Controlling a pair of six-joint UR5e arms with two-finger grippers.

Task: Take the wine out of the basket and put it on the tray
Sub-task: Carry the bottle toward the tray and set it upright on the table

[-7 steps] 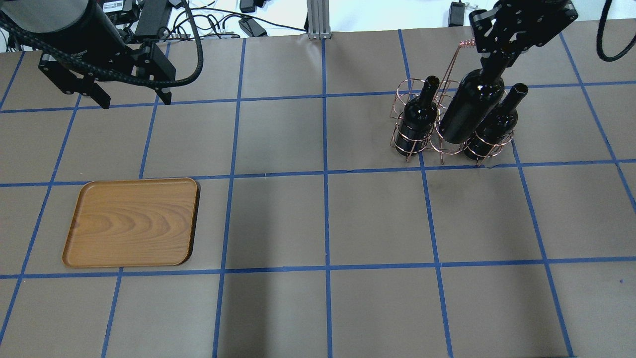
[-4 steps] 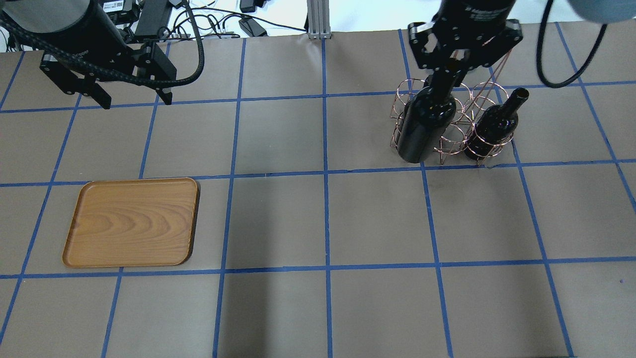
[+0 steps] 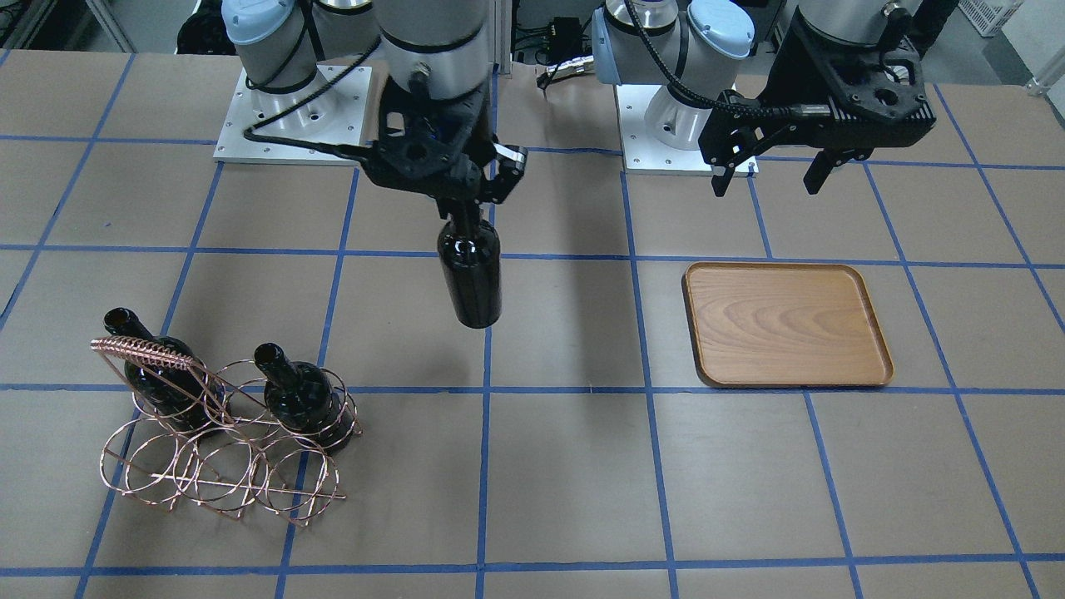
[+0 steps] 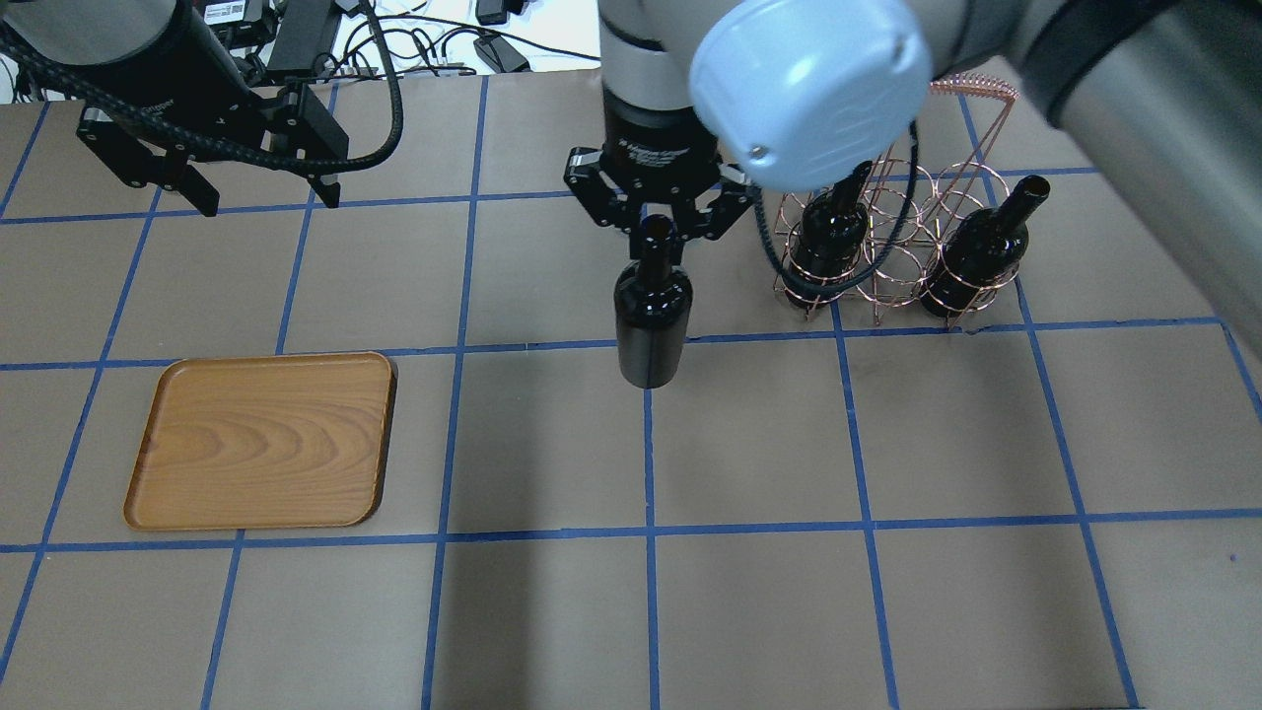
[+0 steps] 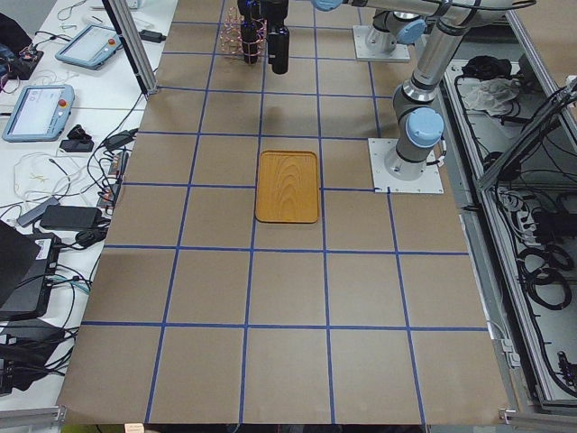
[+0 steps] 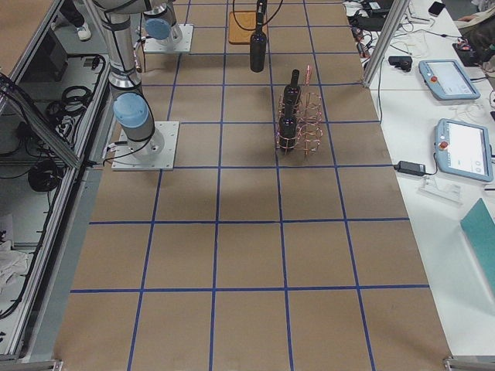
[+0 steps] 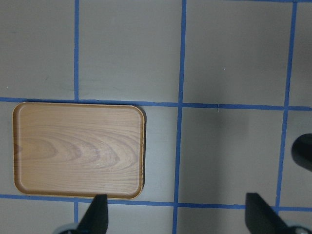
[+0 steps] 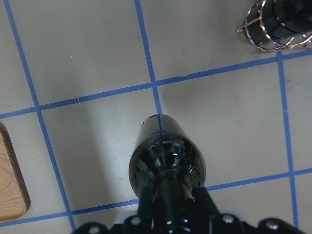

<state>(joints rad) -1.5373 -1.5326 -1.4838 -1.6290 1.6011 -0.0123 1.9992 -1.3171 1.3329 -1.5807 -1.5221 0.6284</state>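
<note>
Hanging by neck, dark glossy glass wine bottle pinched in right fingers: likely heavy, slippery, fragile; left fingers spread

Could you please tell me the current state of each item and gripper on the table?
wine: upright, lifted clear of the table, hanging by its neck.
right gripper: shut on the wine's neck.
left gripper: open, empty, above the table.
basket: on the table, holding two bottles.
two other bottles: upright in the basket's rings.
tray: flat on the table, empty.
</note>
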